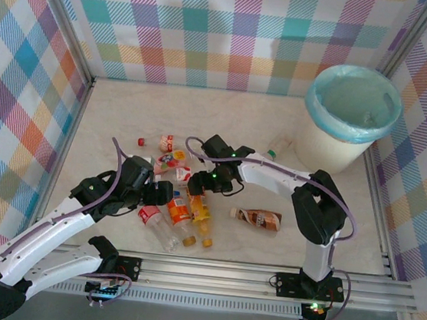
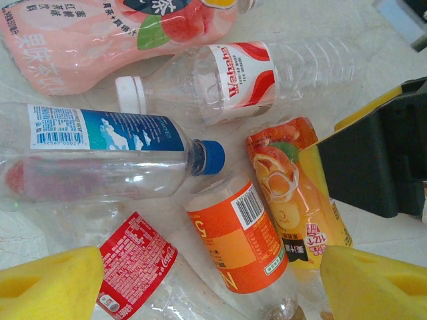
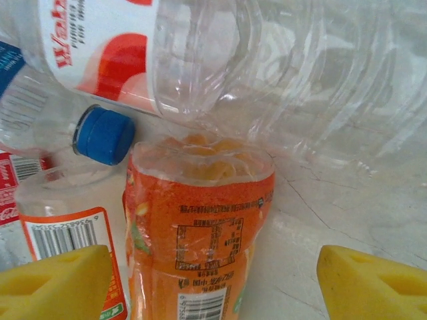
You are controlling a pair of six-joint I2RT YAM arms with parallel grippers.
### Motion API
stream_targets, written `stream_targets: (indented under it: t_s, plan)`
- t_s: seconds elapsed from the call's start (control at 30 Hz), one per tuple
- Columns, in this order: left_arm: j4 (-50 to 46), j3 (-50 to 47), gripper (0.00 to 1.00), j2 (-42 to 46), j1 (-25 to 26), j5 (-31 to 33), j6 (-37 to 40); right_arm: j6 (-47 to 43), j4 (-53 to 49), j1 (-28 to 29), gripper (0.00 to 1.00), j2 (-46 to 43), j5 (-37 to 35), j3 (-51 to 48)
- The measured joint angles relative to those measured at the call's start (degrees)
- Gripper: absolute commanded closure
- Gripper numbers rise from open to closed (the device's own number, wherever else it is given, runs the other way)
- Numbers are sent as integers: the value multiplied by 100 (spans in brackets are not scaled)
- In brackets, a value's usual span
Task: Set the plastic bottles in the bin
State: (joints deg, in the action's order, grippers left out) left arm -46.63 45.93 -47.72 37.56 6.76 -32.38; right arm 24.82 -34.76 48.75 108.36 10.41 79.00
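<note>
While the bin (image 1: pixel 326 150) stands far right, well apart, the bottles (image 1: pixel 181 203) lie heaped near the middle, with a brown bottle (image 1: pixel 259 218) alone to their right. Over the heap hang the left gripper (image 2: pixel 210 287) and the right gripper (image 3: pixel 213 283), jaws of both apart, nothing clamped. Risks: the grippers are close together and could bump. The left pads (image 2: pixel 47 283) straddle two bottles, so closing may pinch both or squirt one out. The orange bottle (image 3: pixel 200 233) under the right gripper is round and likely slips.

Left end effector (image 1: pixel 162 193), right end effector (image 1: pixel 211 181) over bottles (image 1: pixel 180 212); bin (image 1: pixel 329 148) apart
</note>
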Motion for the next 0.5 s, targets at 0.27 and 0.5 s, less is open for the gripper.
stream_targets:
  t_s: [0.27, 0.5]
  plan:
    - [-22, 4, 15, -55, 0, 39, 0, 0, 26, 122, 20, 162, 125, 42]
    - [-151, 116, 14, -157, 0, 111, 46, -7, 42, 190, 22, 487, 212, 212]
